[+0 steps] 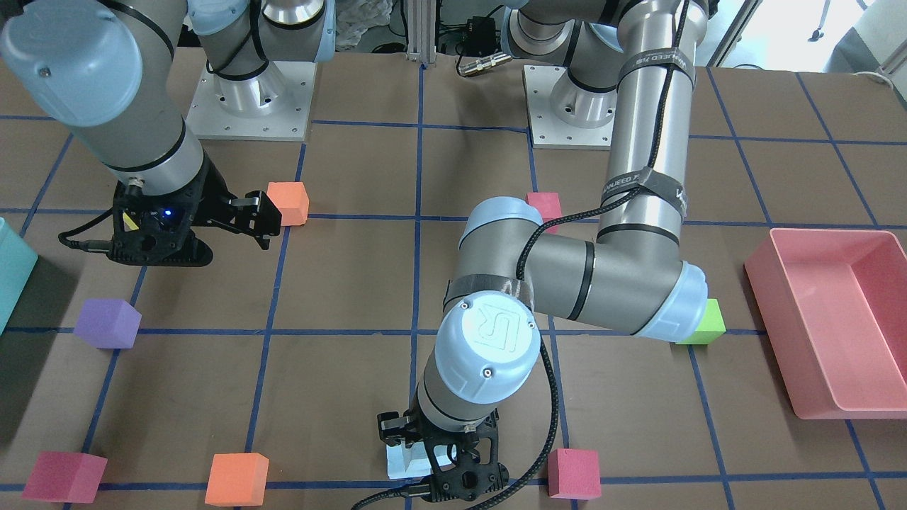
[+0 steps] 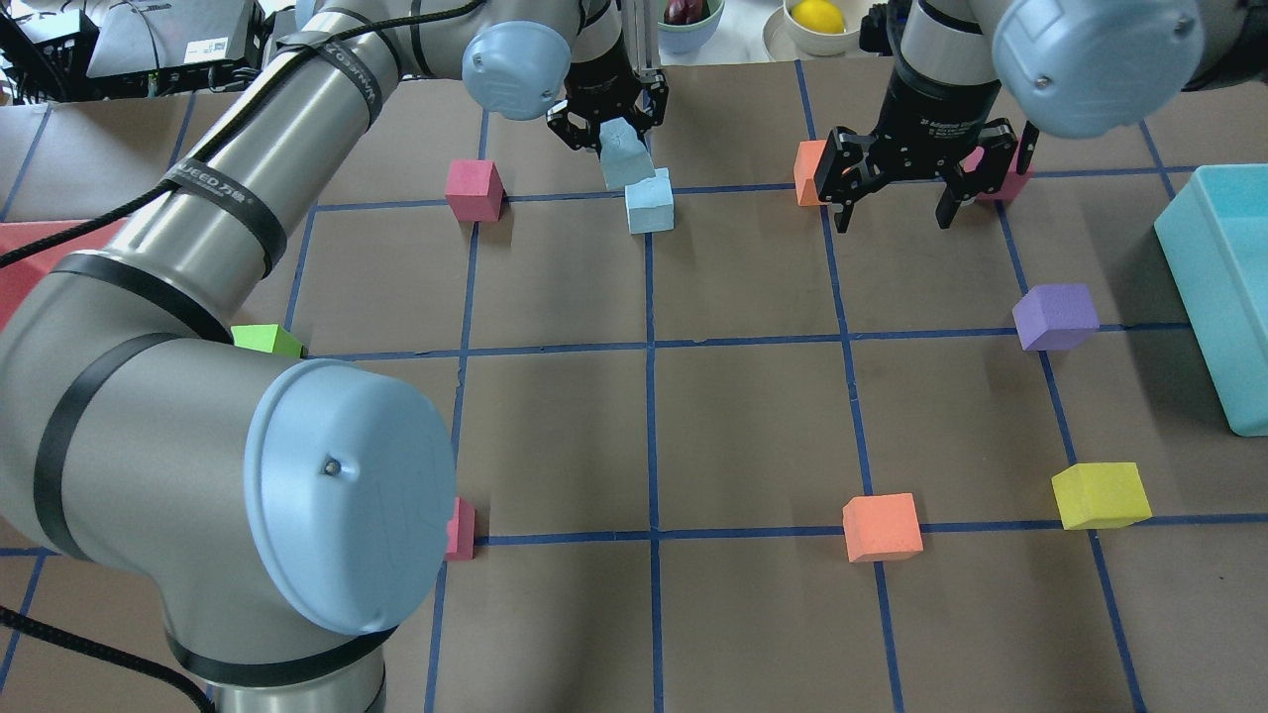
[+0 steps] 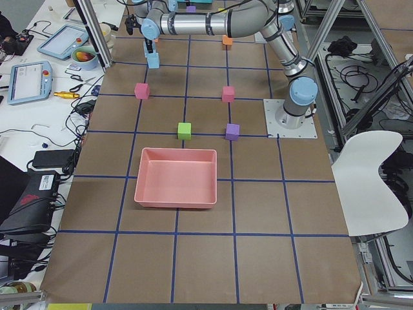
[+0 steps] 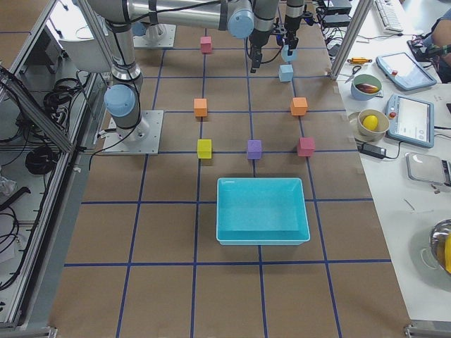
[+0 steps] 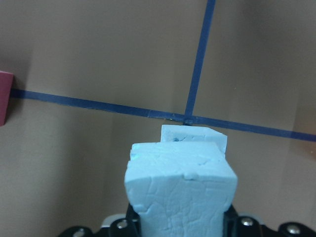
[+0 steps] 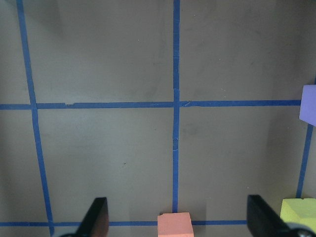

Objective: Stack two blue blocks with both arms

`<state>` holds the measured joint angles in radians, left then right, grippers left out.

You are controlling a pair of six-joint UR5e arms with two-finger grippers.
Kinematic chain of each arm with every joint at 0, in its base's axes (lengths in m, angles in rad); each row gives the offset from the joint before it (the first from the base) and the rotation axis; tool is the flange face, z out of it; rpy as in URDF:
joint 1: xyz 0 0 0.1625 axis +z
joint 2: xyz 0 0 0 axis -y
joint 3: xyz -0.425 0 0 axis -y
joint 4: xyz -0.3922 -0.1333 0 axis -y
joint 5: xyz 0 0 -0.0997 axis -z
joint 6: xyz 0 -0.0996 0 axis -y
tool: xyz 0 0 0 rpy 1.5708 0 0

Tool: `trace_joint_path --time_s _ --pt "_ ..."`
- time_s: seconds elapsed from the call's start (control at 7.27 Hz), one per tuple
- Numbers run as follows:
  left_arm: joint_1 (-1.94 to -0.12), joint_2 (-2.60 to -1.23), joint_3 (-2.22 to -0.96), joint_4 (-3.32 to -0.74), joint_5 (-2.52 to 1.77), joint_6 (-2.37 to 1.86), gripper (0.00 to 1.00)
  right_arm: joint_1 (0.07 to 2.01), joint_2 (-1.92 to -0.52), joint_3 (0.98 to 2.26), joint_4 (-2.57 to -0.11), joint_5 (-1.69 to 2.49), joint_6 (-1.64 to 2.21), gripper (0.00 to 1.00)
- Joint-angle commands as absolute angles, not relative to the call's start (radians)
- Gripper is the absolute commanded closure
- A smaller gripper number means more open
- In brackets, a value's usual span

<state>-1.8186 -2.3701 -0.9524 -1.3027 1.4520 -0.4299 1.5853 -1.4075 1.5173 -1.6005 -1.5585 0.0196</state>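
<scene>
The stacking is at its placing step. The left claw (image 2: 607,131) is clamped on one pale blue foam cube (image 5: 180,187) and holds it in the air over the second blue foam cube (image 2: 649,205). That second cube rests on the brown surface (image 2: 743,416), at a crossing of the blue tape lines.

From the right side view the two cubes look apart, with a gap between them. The left wrist view shows the carried cube short of the resting one rather than squarely over it: only the far top edge of the lower cube shows beyond it. The carried cube also looks a little tilted in the overhead view.

The right claw (image 2: 895,218) hangs well to the side of the resting cube. Its fingers are spread wide with nothing between them, beside an orange cube (image 2: 807,170).

The next move probably calls for a small shift to centre the carried cube over the resting one. After that it needs levelling, lowering until the faces meet, and release.
</scene>
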Motion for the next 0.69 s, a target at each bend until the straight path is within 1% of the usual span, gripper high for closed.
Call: trace_joint_path --time_s 0.0,0.28,0.55 --pt "-1.830 -2.401 -0.942 -1.301 1.453 -0.449 1.00 1.575 -1.465 1.555 -1.585 -1.510 0.006 0.00" --pt "-1.830 -2.405 -0.940 -1.296 1.453 -0.442 1.00 1.574 -1.534 1.588 -1.556 -1.511 0.005 0.00" --pt "-1.832 -2.414 -0.942 -1.276 1.453 -0.440 1.00 1.571 -1.540 1.595 -1.552 -1.522 0.006 0.00"
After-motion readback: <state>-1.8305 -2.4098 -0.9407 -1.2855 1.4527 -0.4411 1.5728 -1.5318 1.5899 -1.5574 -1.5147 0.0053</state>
